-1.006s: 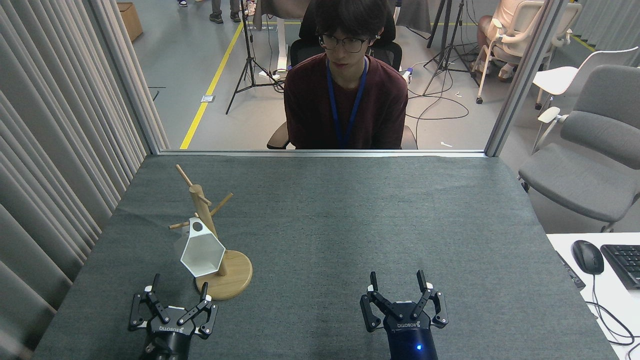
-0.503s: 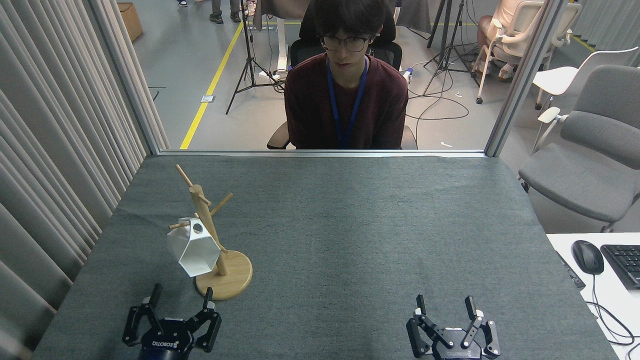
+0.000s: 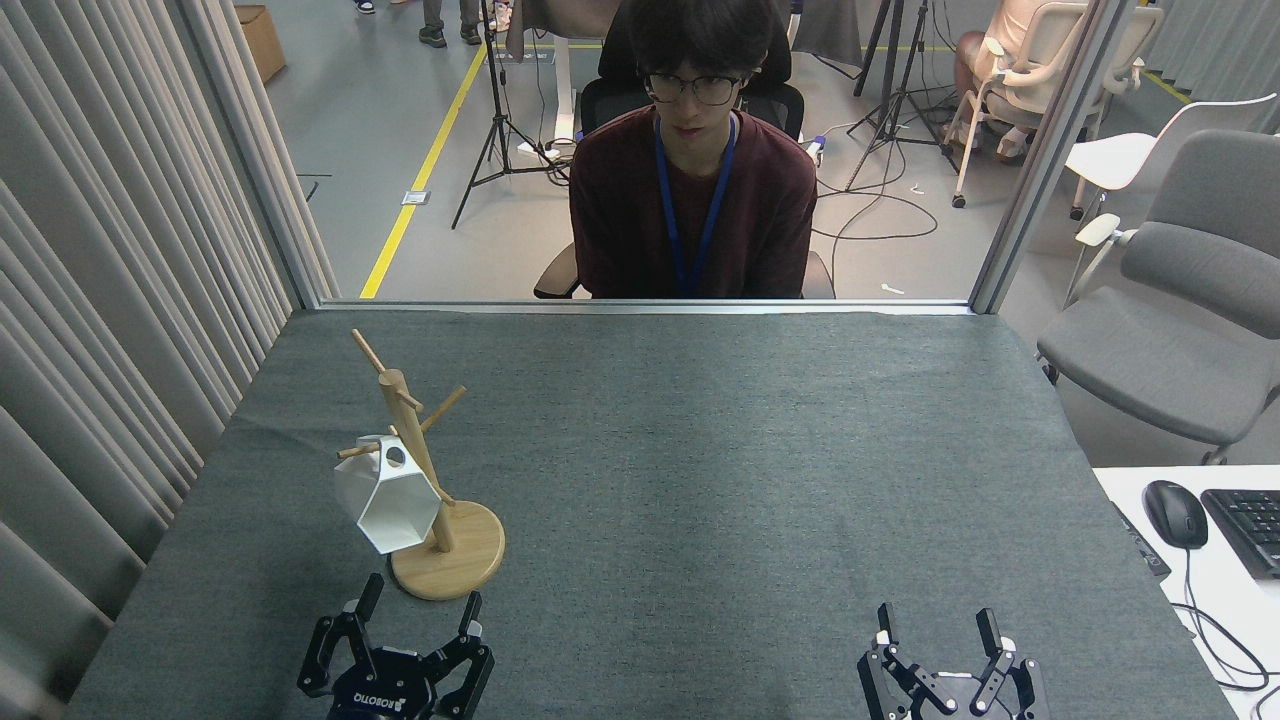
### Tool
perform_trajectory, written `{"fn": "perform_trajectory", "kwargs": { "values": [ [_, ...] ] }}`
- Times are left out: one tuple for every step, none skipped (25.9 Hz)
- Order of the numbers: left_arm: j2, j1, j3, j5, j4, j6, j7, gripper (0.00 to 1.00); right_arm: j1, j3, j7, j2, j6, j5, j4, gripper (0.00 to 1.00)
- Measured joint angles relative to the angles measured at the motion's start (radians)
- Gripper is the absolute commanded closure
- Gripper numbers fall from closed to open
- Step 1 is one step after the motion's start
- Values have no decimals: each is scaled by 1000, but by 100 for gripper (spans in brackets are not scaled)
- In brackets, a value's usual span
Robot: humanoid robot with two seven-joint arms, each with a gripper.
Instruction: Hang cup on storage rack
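The cup (image 3: 385, 506) is found suspended by its rim tab from a peg of the storage rack (image 3: 430, 500), which stands at the left of the grey worktop (image 3: 700, 450). The left tool (image 3: 418, 626) and the right tool (image 3: 937, 632) are both seen spread apart, empty, low at the near edge.

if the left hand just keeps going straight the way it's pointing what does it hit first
Probably the light wooden mug tree: its round disc base lies just ahead of the open left hand. The white faceted cup hangs above that. Depth is uncertain from one view.
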Motion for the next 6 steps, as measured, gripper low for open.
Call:
{"fn": "perform_trajectory", "kwargs": {
  "values": [
    [0,0,-2,0,1,0,0,1,0,0,0,0,0,0,1,2],
    [0,1,-3,0,2,0,0,1,0,-1,1,-1,0,0,1,2],
    [0,1,-4,-1,2,0,0,1,0,-1,1,-2,0,1,2,2],
    [0,1,-4,-1,2,-1,0,1,0,-1,2,-3,0,1,3,2],
    [0,1,-5,-1,2,-1,0,1,-1,-1,3,-4,0,1,3,2],
    [1,1,-5,-2,2,-1,0,1,-1,-1,3,-5,1,1,4,2]
  ]
}}
